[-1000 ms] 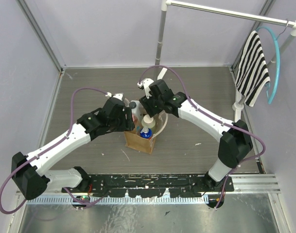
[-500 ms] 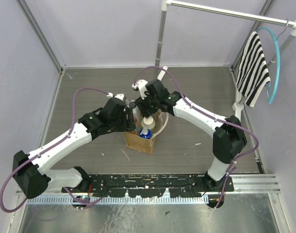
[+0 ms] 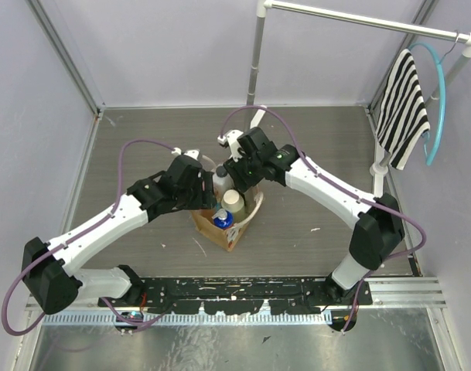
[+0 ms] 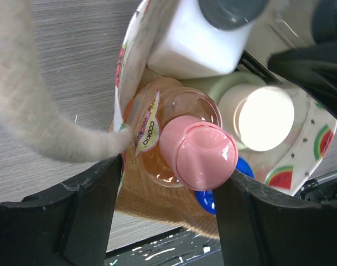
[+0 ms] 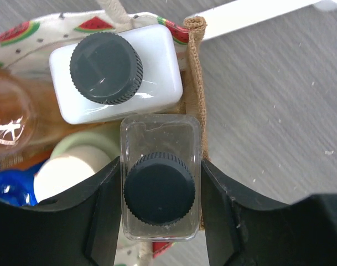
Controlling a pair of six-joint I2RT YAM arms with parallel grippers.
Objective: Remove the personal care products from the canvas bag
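Room inside bag [image 5: 197,83] tight; right gripper [image 5: 160,183] clamps clear bottle [image 5: 160,138], left gripper's [image 4: 169,172] hold unclear.

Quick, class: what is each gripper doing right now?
Left gripper: around the orange bottle, grip cannot be told.
Right gripper: closed on the clear bottle.

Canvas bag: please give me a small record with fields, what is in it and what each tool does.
bag: small tan-brown canvas bag, five bottles inside
right tool: closed on clear squarish bottle with dark cap
left tool: astride slim peach-orange bottle with pink cap; grip unclear
not held: white squarish bottle, cream bottle with beige cap, blue-capped bottle
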